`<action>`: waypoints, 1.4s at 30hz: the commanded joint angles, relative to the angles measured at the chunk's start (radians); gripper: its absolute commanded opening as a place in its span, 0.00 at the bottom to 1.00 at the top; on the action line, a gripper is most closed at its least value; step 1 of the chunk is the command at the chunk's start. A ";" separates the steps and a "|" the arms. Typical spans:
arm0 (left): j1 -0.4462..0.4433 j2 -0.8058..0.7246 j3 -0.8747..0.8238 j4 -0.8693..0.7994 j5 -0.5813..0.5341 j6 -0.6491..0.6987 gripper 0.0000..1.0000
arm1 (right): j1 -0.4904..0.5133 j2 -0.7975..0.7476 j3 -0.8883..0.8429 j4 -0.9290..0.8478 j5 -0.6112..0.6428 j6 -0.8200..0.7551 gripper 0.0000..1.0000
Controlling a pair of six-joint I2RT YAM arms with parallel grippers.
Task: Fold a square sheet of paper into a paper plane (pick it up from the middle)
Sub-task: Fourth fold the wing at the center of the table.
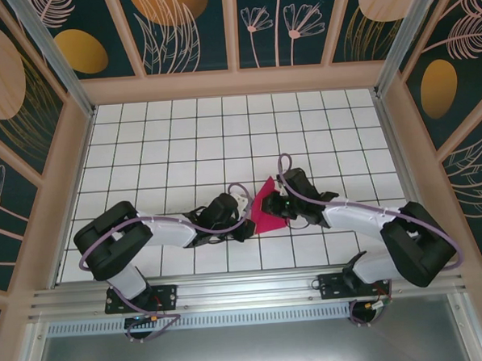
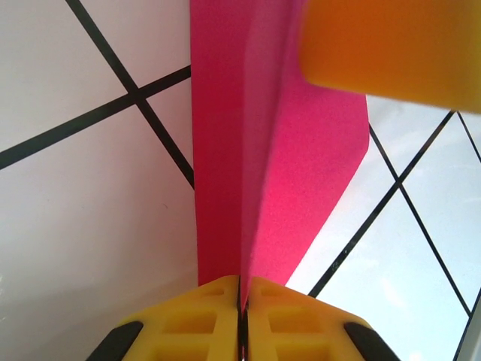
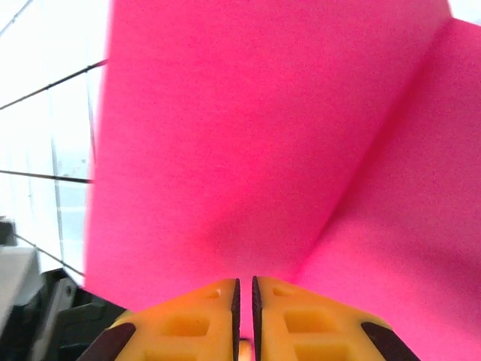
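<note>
Your creased magenta-pink sheet of thin paper (image 1: 263,205) is held over the white tiled bench (image 1: 182,135), slightly toward 6 o'clock from centre. Your left hand (image 2: 242,289) pinches its 8 o'clock edge; your right hand (image 3: 244,289) is part open at its 3 o'clock side.

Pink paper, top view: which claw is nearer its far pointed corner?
Right, it seems. The right claw is part open at the pink paper's right side, just short of that corner; the left claw pinches the near left end, farther away.
</note>
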 commanded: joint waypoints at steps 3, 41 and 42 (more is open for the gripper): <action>0.005 0.017 0.038 -0.006 0.016 0.016 0.10 | 0.018 -0.071 -0.031 0.063 -0.050 -0.025 0.19; -0.057 0.038 0.148 -0.200 -0.204 -0.067 0.00 | -0.135 -0.084 -0.088 -0.091 0.096 0.014 0.21; -0.059 0.039 0.150 -0.199 -0.203 -0.073 0.00 | -0.135 -0.075 -0.081 -0.090 0.092 0.006 0.20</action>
